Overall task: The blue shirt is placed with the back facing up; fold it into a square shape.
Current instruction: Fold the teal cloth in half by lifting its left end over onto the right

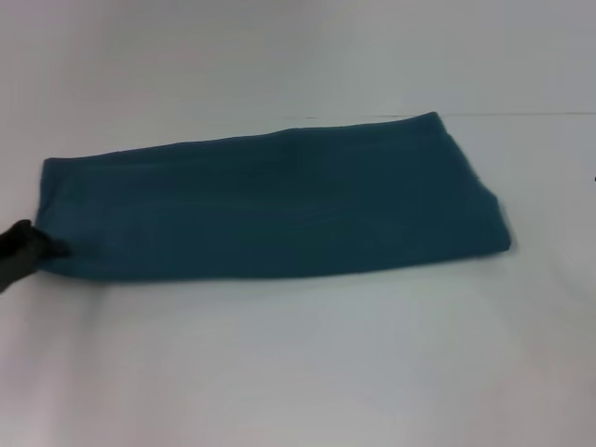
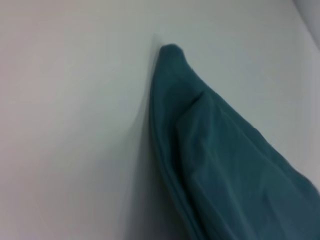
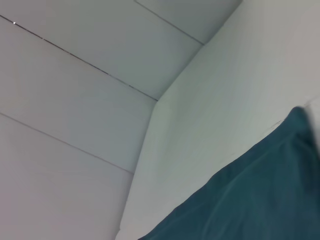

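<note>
**Inspector:** Left side?

**Operator:** I see the left gripper at the blue shirt's near-left corner; I cannot tell its finger state.

**Inspector:** The shirt?

**Operator:** Folded into a long band, flat across the white table. Right gripper out of sight.

We saw only the left gripper, dark, low at the head frame's left edge, mid-height; finger state unclear. The right arm was out of frame.
</note>
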You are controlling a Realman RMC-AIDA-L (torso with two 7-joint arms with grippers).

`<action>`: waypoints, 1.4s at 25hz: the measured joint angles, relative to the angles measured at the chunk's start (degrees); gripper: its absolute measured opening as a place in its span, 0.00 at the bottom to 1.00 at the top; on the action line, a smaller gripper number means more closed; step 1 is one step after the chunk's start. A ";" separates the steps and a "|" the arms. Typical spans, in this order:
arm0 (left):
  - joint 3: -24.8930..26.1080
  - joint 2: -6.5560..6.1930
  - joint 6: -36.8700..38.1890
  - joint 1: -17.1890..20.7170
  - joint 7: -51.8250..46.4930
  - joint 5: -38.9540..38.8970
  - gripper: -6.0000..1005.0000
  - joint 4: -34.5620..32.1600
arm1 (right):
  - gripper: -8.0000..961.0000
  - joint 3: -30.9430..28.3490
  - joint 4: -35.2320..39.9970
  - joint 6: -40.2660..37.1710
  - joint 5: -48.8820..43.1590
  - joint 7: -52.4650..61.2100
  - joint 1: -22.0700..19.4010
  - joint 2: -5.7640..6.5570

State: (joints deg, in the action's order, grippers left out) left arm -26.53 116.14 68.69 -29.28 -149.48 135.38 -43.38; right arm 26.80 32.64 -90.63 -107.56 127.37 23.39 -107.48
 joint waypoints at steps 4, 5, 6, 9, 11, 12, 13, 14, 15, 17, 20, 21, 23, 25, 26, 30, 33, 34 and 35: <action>0.02 -0.56 -1.26 -1.02 6.14 0.90 0.02 -1.74 | 0.97 0.14 -0.08 0.47 -0.65 0.29 -0.01 -0.11; 0.01 -0.70 -1.66 -1.36 7.97 0.97 0.02 -1.92 | 0.97 0.18 -0.09 0.48 -0.79 0.31 0.04 -0.14; 0.00 -1.07 -2.80 -2.17 10.28 1.78 0.02 -2.10 | 0.97 0.29 -0.10 0.60 -1.08 0.35 0.29 -0.17; 0.27 -1.36 -4.05 -2.68 10.44 3.22 0.02 -2.19 | 0.97 0.40 -0.12 0.89 -1.14 0.39 0.50 -0.12; 0.57 -1.48 -5.28 -2.82 9.84 4.46 0.02 -2.54 | 0.97 0.43 -0.12 0.97 -1.17 0.41 0.75 0.00; 0.63 -1.49 -5.62 -2.79 9.50 4.70 0.02 -2.87 | 0.97 0.43 -0.12 0.97 -1.17 0.41 0.75 0.00; 0.65 -1.45 -6.00 -2.64 9.03 4.97 0.02 -3.44 | 0.97 0.43 -0.12 0.98 -1.17 0.41 0.79 0.02; 0.66 -1.42 -6.06 -2.56 8.96 4.99 0.02 -3.66 | 0.97 0.42 -0.13 1.01 -1.17 0.42 0.82 0.04; 0.66 -1.36 -6.09 -2.41 8.93 4.97 0.02 -4.08 | 0.97 0.38 -0.12 1.03 -1.17 0.42 0.88 0.05; 0.55 -1.15 -5.37 -2.15 9.26 3.96 0.02 -5.07 | 0.97 0.31 -0.13 1.06 -1.17 0.43 0.97 0.06; 0.29 -0.91 -1.83 -2.17 11.03 0.27 0.02 -7.24 | 0.97 0.38 -0.12 1.10 -1.18 0.37 1.20 0.07; 0.24 -0.87 -0.52 -2.30 11.67 -1.07 0.02 -7.80 | 0.97 0.40 -0.13 1.08 -1.17 0.32 1.27 0.03; 0.20 -0.82 3.78 -2.72 12.69 -4.82 0.02 -9.63 | 0.97 0.45 -0.13 1.08 -1.17 0.18 1.37 -0.09; 0.16 -0.85 7.09 -3.32 12.86 -7.20 0.02 -11.04 | 0.97 0.48 -0.13 1.09 -1.17 0.13 1.39 -0.12; 0.14 -0.95 8.74 -3.74 12.87 -8.35 0.02 -11.55 | 0.97 0.49 -0.13 1.08 -1.17 0.11 1.44 -0.14; -0.18 -1.30 13.44 -6.00 12.84 -11.48 0.02 -12.64 | 0.97 0.52 -0.13 1.08 -1.16 0.09 1.66 -0.25; -1.77 -0.75 15.17 -8.00 12.50 -12.04 0.02 -13.26 | 0.97 0.54 -0.13 1.09 -1.16 0.12 1.83 -0.35; -2.52 -0.43 15.39 -8.64 12.44 -12.08 0.02 -13.45 | 0.97 0.54 -0.12 1.17 -1.16 0.15 1.87 -0.38; -4.51 0.40 15.27 -10.04 12.37 -12.13 0.02 -13.88 | 0.97 0.54 -0.13 1.23 -1.16 0.19 1.91 -0.41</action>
State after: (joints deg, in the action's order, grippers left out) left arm -31.04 116.54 83.95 -39.32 -137.10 123.25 -57.26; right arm 27.34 32.51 -89.40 -108.72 127.55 25.30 -107.89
